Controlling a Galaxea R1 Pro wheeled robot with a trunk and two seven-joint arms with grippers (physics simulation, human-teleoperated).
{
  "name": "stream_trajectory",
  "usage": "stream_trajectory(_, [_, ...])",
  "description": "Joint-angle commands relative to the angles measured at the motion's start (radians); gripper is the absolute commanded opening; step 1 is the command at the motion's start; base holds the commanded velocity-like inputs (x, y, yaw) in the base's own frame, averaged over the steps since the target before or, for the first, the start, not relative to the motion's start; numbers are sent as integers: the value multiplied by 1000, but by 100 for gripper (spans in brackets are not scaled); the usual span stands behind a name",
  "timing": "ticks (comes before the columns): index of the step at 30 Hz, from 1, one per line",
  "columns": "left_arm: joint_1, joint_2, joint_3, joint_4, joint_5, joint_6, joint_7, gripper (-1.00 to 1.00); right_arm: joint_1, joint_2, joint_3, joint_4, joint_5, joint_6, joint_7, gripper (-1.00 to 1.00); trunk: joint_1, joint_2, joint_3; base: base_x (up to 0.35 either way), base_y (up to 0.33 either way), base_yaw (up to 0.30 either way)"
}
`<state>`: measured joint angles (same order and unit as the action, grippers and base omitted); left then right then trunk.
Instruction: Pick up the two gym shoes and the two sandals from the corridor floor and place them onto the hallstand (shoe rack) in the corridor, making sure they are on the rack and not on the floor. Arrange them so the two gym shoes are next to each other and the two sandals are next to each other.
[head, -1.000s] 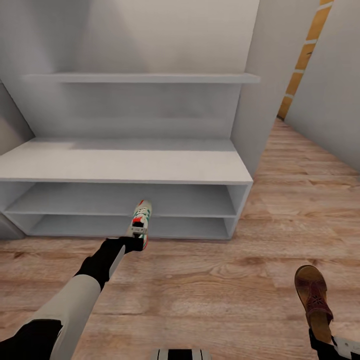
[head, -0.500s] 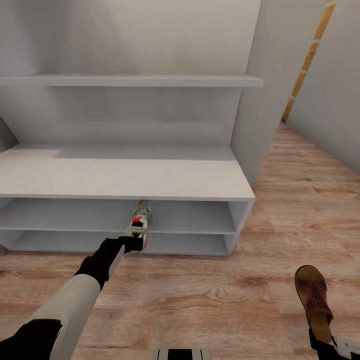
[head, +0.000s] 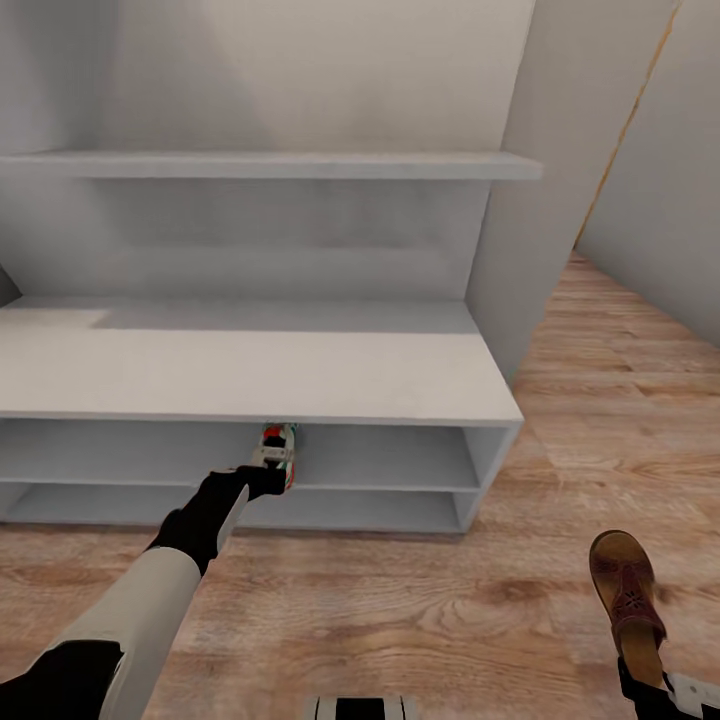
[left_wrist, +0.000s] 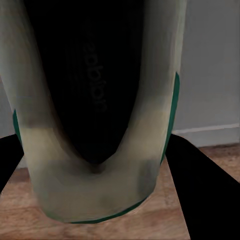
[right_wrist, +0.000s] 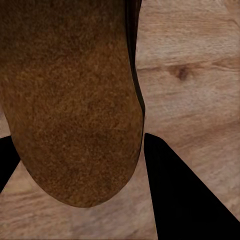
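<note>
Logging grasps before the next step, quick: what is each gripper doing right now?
Left gripper: closed on a gym shoe at the hallstand.
Right gripper: closed on a sandal.

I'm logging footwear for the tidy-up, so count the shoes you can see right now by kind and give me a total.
Gym shoes: 1, the gym shoe held in the left gripper at the hallstand.
Sandals: 1, the sandal held in the right gripper over the corridor floor.
Total: 2
</note>
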<state>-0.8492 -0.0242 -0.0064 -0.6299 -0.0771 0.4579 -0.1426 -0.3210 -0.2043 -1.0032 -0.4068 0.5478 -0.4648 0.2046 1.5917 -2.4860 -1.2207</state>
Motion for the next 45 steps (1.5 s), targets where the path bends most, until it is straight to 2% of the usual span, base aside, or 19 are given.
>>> stream_trajectory(1, [1, 0, 1, 42, 0, 5, -7, -100, -1, 0, -9, 0, 1, -3, 9, -100, 1, 0, -1, 257, 0, 0])
stream_trajectory(16, [1, -1, -5, 42, 0, 3, -9, -100, -1, 0, -9, 0, 1, -3, 9, -100, 1, 0, -1, 63, 0, 0])
stream_trajectory(24, [0, -1, -3, 42, 0, 3, -6, -100, -1, 0, -9, 0, 1, -3, 9, -100, 1, 0, -1, 186, 0, 0])
stream_trajectory(41, [0, 0, -5, 42, 2, 0, -17, -100, -1, 0, -9, 1, 1, -3, 9, -100, 1, 0, -1, 12, 0, 0])
stream_trajectory(42, [0, 0, -4, 42, 2, 1, -18, 100, -1, 0, -9, 1, 1, -3, 9, -100, 1, 0, -1, 0, 0, 0])
stream_trajectory(45, [-1, 0, -1, 42, 4, 2, -18, 100, -1, 0, -9, 1, 1, -3, 9, -100, 1, 0, -1, 0, 0, 0])
